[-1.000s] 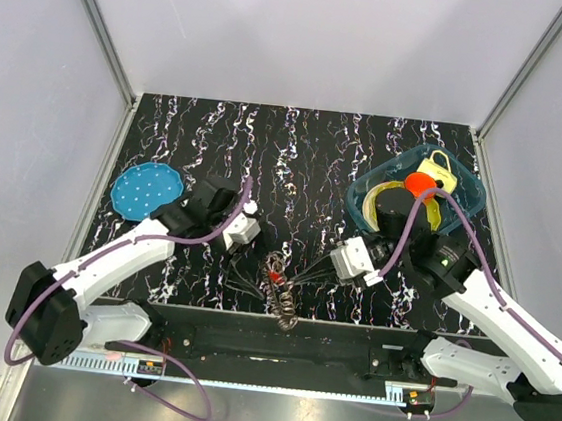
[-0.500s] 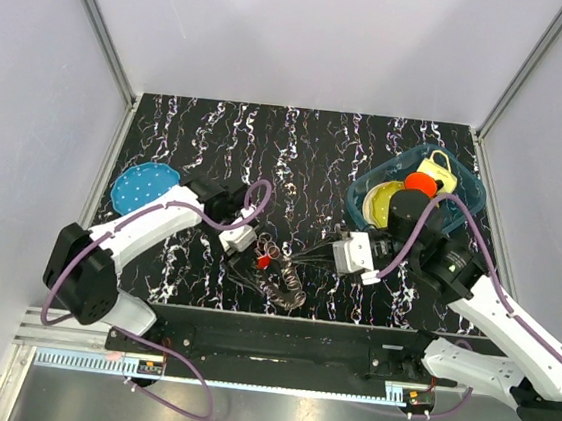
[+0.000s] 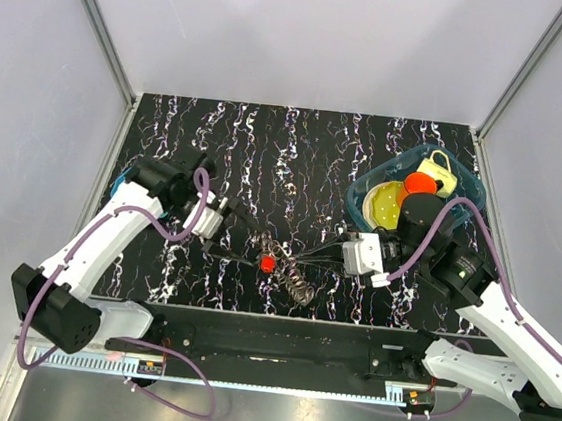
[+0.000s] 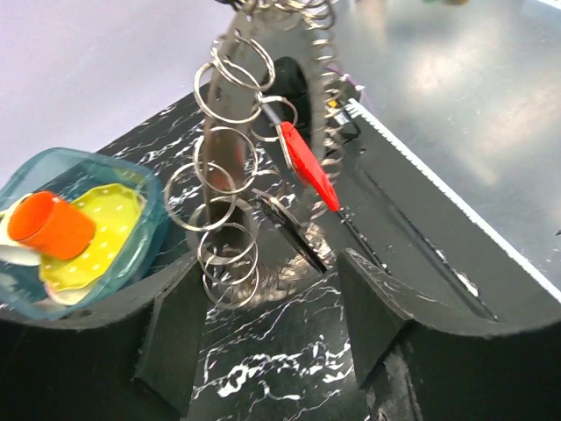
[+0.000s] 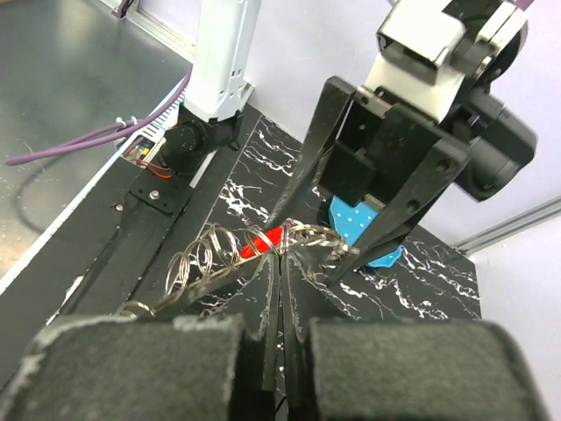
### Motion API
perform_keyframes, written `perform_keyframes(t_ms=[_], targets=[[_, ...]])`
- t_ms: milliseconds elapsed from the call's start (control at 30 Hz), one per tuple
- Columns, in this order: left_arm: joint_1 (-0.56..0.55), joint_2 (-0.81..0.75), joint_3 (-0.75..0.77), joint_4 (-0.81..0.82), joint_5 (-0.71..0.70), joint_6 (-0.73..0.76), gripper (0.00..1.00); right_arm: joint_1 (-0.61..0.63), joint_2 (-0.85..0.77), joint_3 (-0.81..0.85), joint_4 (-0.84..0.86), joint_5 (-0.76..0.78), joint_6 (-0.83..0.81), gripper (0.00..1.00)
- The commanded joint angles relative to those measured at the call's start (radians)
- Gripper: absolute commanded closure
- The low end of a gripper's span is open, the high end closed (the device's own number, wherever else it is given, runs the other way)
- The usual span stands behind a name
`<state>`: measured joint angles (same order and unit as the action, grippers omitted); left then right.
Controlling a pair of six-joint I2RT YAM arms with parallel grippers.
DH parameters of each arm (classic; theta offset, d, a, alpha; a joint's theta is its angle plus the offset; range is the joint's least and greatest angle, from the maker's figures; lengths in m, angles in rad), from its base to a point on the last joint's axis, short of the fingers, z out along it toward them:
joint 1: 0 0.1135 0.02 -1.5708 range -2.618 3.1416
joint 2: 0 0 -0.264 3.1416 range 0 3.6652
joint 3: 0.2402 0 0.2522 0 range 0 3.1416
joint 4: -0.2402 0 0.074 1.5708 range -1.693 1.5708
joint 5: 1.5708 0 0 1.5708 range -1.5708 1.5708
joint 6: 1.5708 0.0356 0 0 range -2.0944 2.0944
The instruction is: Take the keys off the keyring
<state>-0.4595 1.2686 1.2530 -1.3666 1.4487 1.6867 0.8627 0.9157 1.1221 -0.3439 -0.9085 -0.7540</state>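
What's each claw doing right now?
Left claw: open, fingers either side of the keyring.
Right claw: closed, pinching the keyring.

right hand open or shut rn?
Shut. In the right wrist view the right hand has its fingers pressed together, nipping the keyring.

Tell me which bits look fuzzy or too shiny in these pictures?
Left wrist view: bright glare on the metal sheet; the red piece looks sharp. Right wrist view: its own near fingers are fuzzy, the left gripper beyond is sharp. Top view: even light.
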Motion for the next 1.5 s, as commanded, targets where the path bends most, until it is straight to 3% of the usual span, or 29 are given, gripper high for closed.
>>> perform_keyframes(t_ms=[0, 33, 100, 133, 167, 533, 733, 867, 900, 933, 967, 1000, 1033, 1067, 1133, 1300, 1467], targets=[[0.071, -0.043, 0.057, -0.183, 0.236, 0.080, 0.36, -0.005, -0.018, 0.053, -0.018, -0.047, 0.007, 1.00], [0.085, -0.043, 0.063, -0.183, 0.236, 0.079, 0.36, -0.004, -0.021, 0.056, -0.023, -0.055, 0.005, 1.00], [0.122, -0.044, 0.088, -0.183, 0.236, 0.074, 0.24, -0.002, -0.021, 0.058, -0.027, -0.047, 0.008, 1.00], [0.139, -0.044, 0.100, -0.183, 0.234, 0.071, 0.07, -0.004, -0.014, 0.056, -0.026, -0.035, 0.013, 1.00], [0.148, -0.048, 0.130, -0.183, 0.236, 0.070, 0.01, -0.005, -0.011, 0.050, -0.027, -0.005, 0.015, 1.00], [0.231, -0.005, 0.325, -0.183, 0.233, 0.024, 0.01, -0.004, -0.003, 0.001, 0.011, 0.080, 0.039, 1.00], [0.249, 0.055, 0.540, -0.183, 0.187, -0.093, 0.01, -0.004, 0.014, 0.015, 0.013, 0.111, 0.036, 1.00], [0.254, 0.095, 0.675, -0.158, 0.081, -0.256, 0.01, -0.004, 0.023, 0.015, 0.035, 0.122, 0.047, 1.00], [0.254, 0.092, 0.677, -0.100, 0.047, -0.342, 0.01, -0.004, 0.026, 0.013, 0.040, 0.123, 0.048, 1.00], [0.251, 0.045, 0.656, 0.178, -0.002, -0.487, 0.01, -0.004, 0.029, 0.013, 0.048, 0.123, 0.051, 1.00], [0.236, -0.001, 0.523, 0.412, -0.289, -0.937, 0.01, -0.005, 0.034, 0.015, 0.052, 0.125, 0.056, 1.00], [0.122, -0.079, 0.399, 0.654, -0.591, -1.140, 0.01, -0.005, 0.040, 0.019, 0.054, 0.125, 0.056, 1.00], [0.066, -0.198, 0.303, 0.931, -0.814, -1.186, 0.01, -0.004, 0.044, 0.021, 0.057, 0.125, 0.058, 1.00], [0.049, -0.248, 0.155, 1.034, -0.921, -1.188, 0.01, -0.005, 0.046, 0.022, 0.059, 0.128, 0.059, 1.00], [0.051, -0.294, 0.091, 1.215, -0.982, -1.251, 0.01, -0.004, 0.052, 0.027, 0.066, 0.132, 0.062, 1.00], [0.051, -0.270, 0.043, 1.230, -1.100, -1.366, 0.01, -0.005, 0.051, 0.027, 0.068, 0.135, 0.068, 1.00], [0.051, -0.307, -0.113, 1.351, -1.047, -1.600, 0.01, -0.004, 0.035, 0.015, 0.065, 0.100, 0.024, 1.00]])
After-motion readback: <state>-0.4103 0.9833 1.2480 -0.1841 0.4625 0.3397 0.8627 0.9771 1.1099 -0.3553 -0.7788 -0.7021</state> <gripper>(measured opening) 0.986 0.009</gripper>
